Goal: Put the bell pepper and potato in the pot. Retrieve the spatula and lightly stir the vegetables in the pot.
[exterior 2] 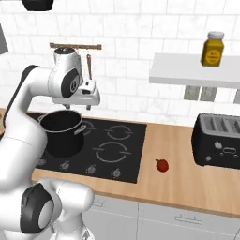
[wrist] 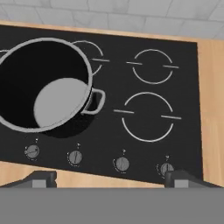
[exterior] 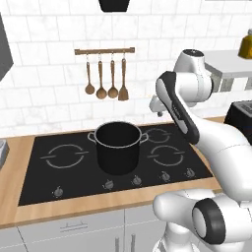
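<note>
Right base view, labelled yellow jar, toaster

A matt black pot with a thin bright metal rim and a smooth grey base inside sits on a glossy black glass hob. The desk around it looks like pale, smooth wood. A small glossy red bell pepper lies on it. Brown wooden spoons hang against shiny white wall tiles. The toaster is dull black.
</note>
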